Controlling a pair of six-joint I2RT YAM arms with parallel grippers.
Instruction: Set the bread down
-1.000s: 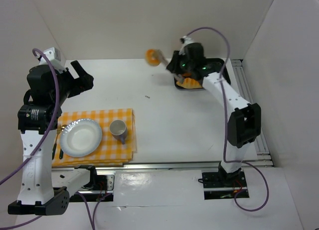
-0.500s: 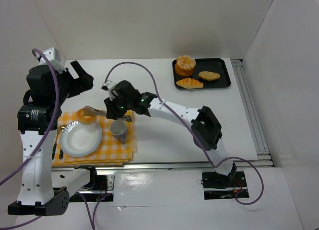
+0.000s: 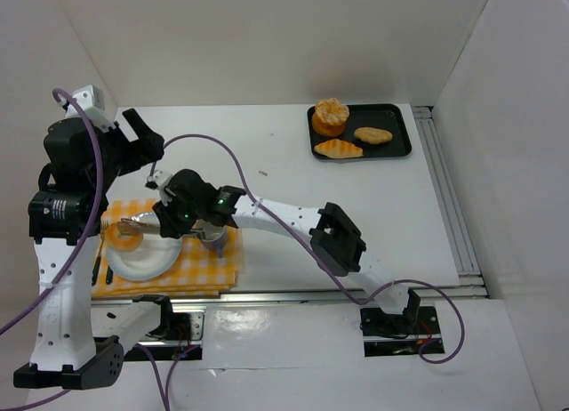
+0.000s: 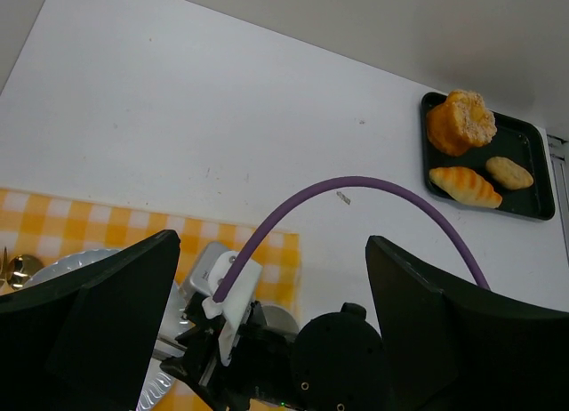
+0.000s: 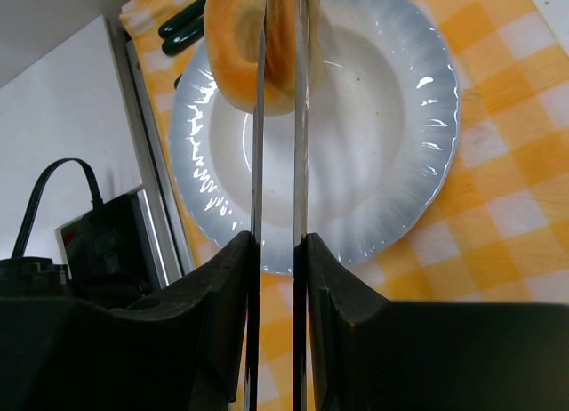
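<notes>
A ring-shaped golden bread hangs between the long metal fingers of my right gripper, over the left rim of the white plate. In the right wrist view the bread is pinched upright between the blades of the right gripper, above the far edge of the plate. The right gripper is shut on it. My left gripper is open and empty, raised behind the plate; from the left wrist view, the left gripper looks down on the right arm.
The plate stands on a yellow checked cloth with a grey cup partly under the right arm. Cutlery lies at the cloth's left edge. A black tray at the back right holds a round bun, a croissant and an oval roll.
My right arm has swung from the tray at the back right across to the left, carrying the bread down over the plate. The left arm has barely moved.
</notes>
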